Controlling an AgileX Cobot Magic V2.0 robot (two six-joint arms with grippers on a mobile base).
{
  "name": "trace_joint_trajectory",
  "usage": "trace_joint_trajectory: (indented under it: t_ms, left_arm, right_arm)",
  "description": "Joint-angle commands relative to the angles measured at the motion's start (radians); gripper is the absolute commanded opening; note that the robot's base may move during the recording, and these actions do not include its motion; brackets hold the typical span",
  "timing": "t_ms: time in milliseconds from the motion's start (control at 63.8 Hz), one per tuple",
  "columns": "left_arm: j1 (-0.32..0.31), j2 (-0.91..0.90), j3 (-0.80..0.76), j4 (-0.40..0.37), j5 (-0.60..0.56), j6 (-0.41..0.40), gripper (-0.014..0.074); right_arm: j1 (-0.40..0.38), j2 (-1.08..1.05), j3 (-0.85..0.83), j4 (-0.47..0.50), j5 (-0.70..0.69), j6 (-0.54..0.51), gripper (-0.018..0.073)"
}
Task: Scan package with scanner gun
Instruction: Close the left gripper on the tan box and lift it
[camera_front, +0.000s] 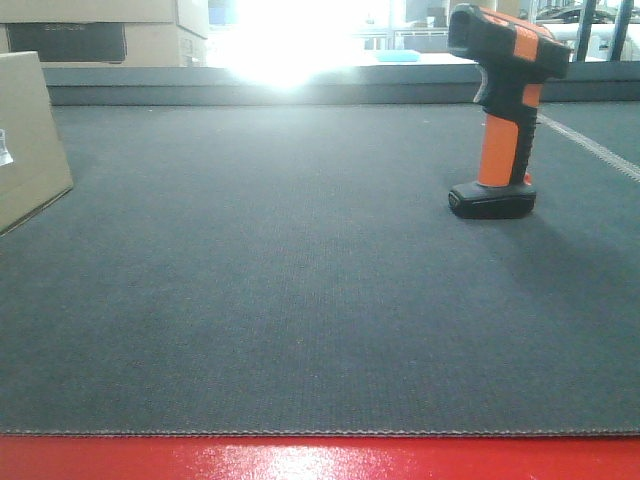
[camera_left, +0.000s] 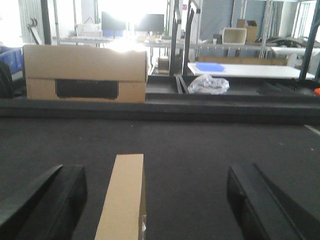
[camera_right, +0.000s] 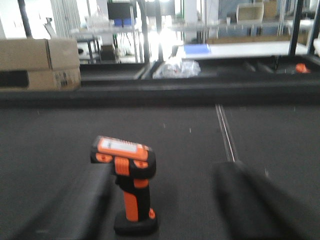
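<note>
The orange and black scanner gun (camera_front: 500, 120) stands upright on its base at the right of the dark mat. In the right wrist view the scanner gun (camera_right: 131, 187) stands between the blurred fingers (camera_right: 255, 205) of my right gripper (camera_right: 160, 210), which is open and not touching it. The brown cardboard package (camera_front: 25, 140) sits at the left edge of the mat. In the left wrist view the package's narrow top face (camera_left: 125, 195) lies between the fingers (camera_left: 45, 205) of my left gripper (camera_left: 155, 205), nearer the left one. That gripper is open. Neither gripper shows in the front view.
A large cardboard box (camera_left: 85, 75) stands behind the raised back edge of the mat (camera_front: 300, 300), and also shows in the right wrist view (camera_right: 40, 65). A crumpled plastic bag (camera_left: 209, 84) lies beyond it. A white seam (camera_front: 590, 145) crosses the right side. The front edge (camera_front: 320, 460) is red.
</note>
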Motion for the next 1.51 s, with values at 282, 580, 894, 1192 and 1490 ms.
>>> trace_joint_trajectory:
  t_ms: [282,580,894,1192,1490]
  left_arm:
    - [-0.031,0.249,-0.205,-0.017,0.337,-0.007,0.0589]
    - [0.066,0.675,-0.659,0.068,0.725,0.021,0.0589]
    - [0.129,1.066,-1.048,0.064,0.892,0.139,0.0589]
    - [0.127,1.244,-1.062,0.056,0.892,0.157,0.0589]
    - [0.127,1.334,-1.058,0.013,0.892,0.164,0.0589]
  right_arm:
    - [0.018,0.117,-0.010,0.000,-0.063,-0.005,0.0568]
    - [0.076,0.199,-0.010,0.000,-0.056,-0.005,0.0568]
    - [0.092,0.208,-0.010,0.000,-0.056,-0.005,0.0568]
    - [0.092,0.208,-0.010,0.000,-0.056,-0.005,0.0568]
    - [0.092,0.208,-0.010,0.000,-0.056,-0.005,0.0568]
